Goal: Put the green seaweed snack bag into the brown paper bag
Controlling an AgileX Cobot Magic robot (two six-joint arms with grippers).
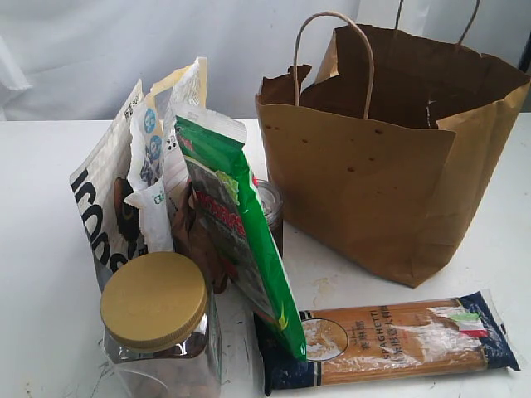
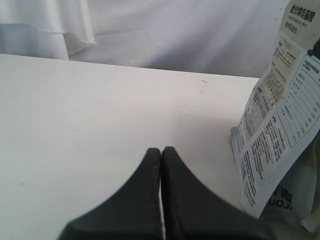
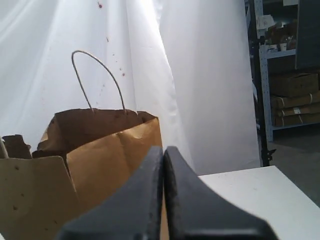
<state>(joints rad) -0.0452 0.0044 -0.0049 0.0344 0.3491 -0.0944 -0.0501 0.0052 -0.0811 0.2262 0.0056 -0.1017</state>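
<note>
The green seaweed snack bag (image 1: pixel 236 224) stands tilted on the white table, leaning against other packets left of centre in the exterior view. The brown paper bag (image 1: pixel 382 174) stands open at the right, its handles up; it also shows in the right wrist view as the brown paper bag (image 3: pixel 95 160). Neither arm appears in the exterior view. My left gripper (image 2: pixel 161 150) is shut with nothing in it, above bare table beside a white printed pouch (image 2: pixel 280 125). My right gripper (image 3: pixel 164 149) is shut and empty, in front of the paper bag.
A white-and-black pouch (image 1: pixel 108 207) and a brown crinkled snack bag (image 1: pixel 195 240) stand behind the green bag. A gold-lidded jar (image 1: pixel 158 323) is at the front left. A spaghetti packet (image 1: pixel 390 340) lies at the front. A small clear container (image 1: pixel 270 207) sits between the packets and the paper bag.
</note>
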